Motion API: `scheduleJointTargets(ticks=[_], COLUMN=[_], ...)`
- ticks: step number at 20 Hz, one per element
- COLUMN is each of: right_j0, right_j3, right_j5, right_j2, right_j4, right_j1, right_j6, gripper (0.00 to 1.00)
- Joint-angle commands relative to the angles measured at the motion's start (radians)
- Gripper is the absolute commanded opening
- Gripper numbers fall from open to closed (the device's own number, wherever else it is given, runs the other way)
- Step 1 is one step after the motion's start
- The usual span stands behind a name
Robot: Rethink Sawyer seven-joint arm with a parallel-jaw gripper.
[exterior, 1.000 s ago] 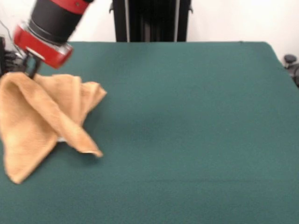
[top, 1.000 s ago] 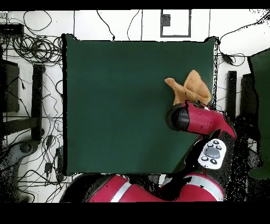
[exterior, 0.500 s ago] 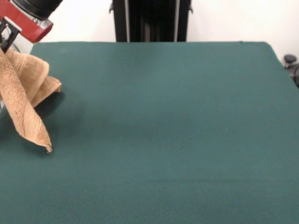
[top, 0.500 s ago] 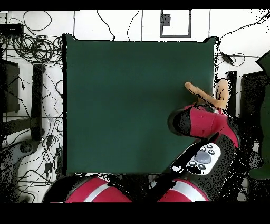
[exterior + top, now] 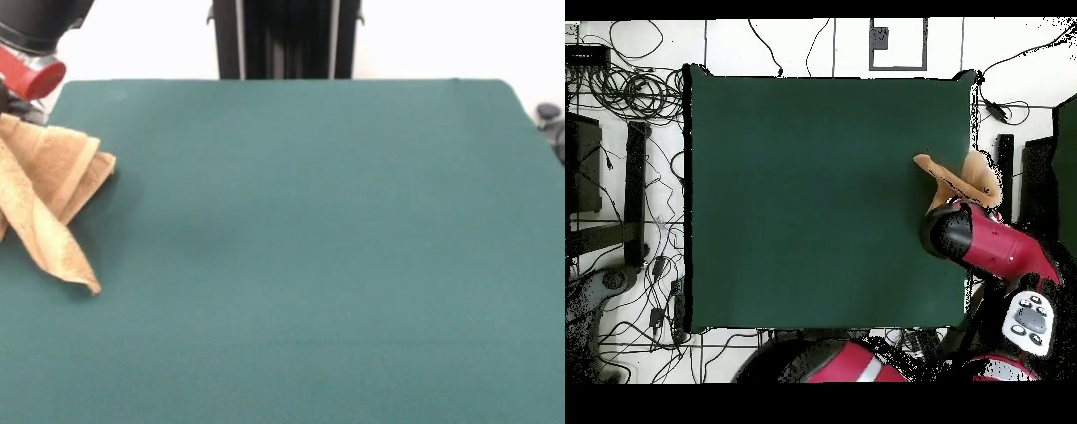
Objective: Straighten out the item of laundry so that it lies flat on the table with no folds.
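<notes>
The gripper (image 5: 18, 110) probably holds the bunched towel (image 5: 48, 194) at the table (image 5: 309, 221)'s left edge, so flattening remains undone.

**What cannot be seen**

In the front view the bunched orange-tan terry towel (image 5: 48, 208) runs off the left edge, so part of it is cut away. The red and black robot arm (image 5: 31, 40) shows only in the top left corner, and its gripper tips are out of the picture, past the left edge. In the overhead view the arm (image 5: 990, 243) covers part of the towel (image 5: 960, 175), and the towel's far part hangs past the edge of the big dark green felt table (image 5: 815, 200). The towel's bands and white label cannot be made out
</notes>
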State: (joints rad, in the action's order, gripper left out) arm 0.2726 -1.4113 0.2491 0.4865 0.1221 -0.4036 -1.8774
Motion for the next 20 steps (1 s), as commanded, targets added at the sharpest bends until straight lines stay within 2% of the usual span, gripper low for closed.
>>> scheduleJointTargets(ticks=[1, 3, 7, 13, 20], right_j0=[-0.078, -0.098, -0.096, -0.118, -0.219], right_j3=[-0.048, -0.034, -0.058, -0.049, -0.06], right_j5=[0.185, 0.21, 0.17, 0.186, 0.175], right_j2=[-0.107, -0.077, -0.076, -0.042, 0.065], right_j4=[-0.085, -0.094, -0.102, -0.114, -0.188], right_j1=[0.007, 0.019, 0.013, 0.026, 0.079], right_j6=[-0.179, -0.193, -0.204, -0.22, -0.363], gripper=[0.0, 0.0, 0.0, 0.0, 0.0])
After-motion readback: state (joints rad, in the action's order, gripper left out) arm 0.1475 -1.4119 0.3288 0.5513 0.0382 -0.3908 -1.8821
